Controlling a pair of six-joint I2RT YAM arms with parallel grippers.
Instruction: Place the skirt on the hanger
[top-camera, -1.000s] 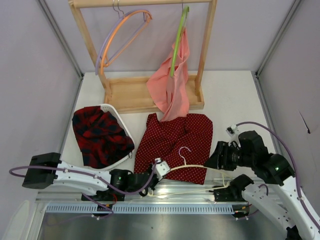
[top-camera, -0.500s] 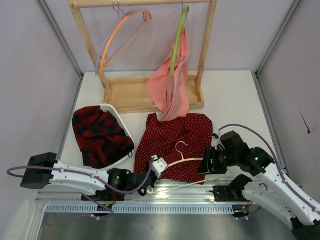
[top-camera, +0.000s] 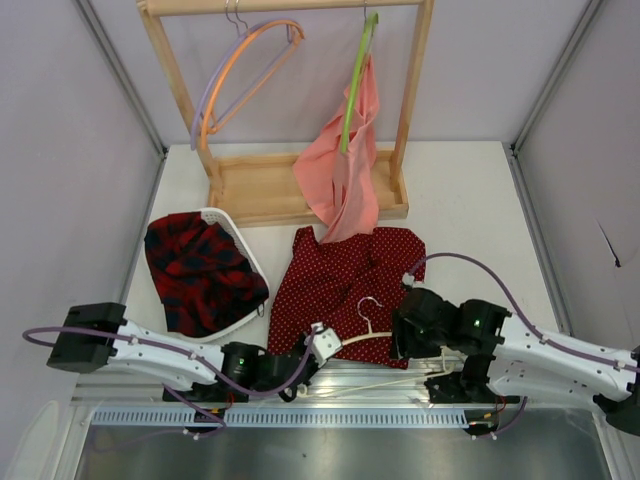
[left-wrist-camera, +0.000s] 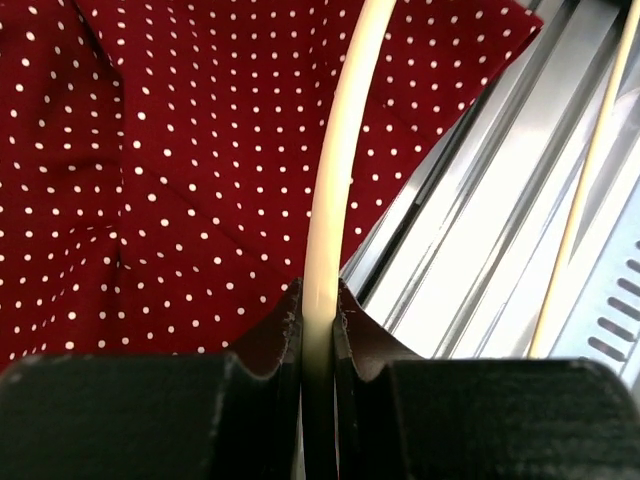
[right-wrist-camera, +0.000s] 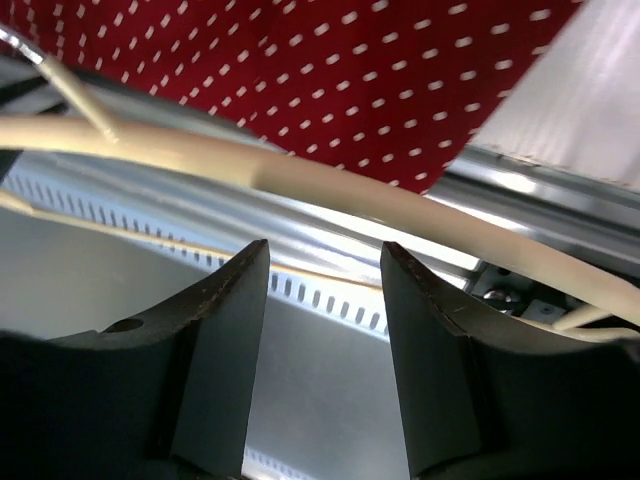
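Note:
The dark-red polka-dot skirt (top-camera: 340, 275) lies flat on the table in front of the rack. The cream hanger (top-camera: 368, 338) lies across its near hem, with the silver hook (top-camera: 370, 305) pointing away over the cloth. My left gripper (top-camera: 318, 340) is shut on the hanger's left arm; in the left wrist view the bar (left-wrist-camera: 335, 180) runs out from between the fingertips (left-wrist-camera: 318, 300) over the skirt (left-wrist-camera: 180, 150). My right gripper (top-camera: 400, 335) is open at the hanger's right part. In the right wrist view the bar (right-wrist-camera: 350, 185) crosses just beyond its fingertips (right-wrist-camera: 325, 270), with the skirt (right-wrist-camera: 350, 80) behind.
A wooden rack (top-camera: 300, 190) stands at the back, carrying orange and lilac hangers (top-camera: 240, 70) and a lime-green hanger with salmon cloth (top-camera: 350, 150). A white basket (top-camera: 232, 225) with a red-black plaid garment (top-camera: 200, 270) sits to the left. An aluminium rail (top-camera: 380, 385) runs along the near edge.
My right arm has swung left and lowered until its open gripper reaches the hanger's right part. The left gripper has kept its hold; the hanger shifted slightly.

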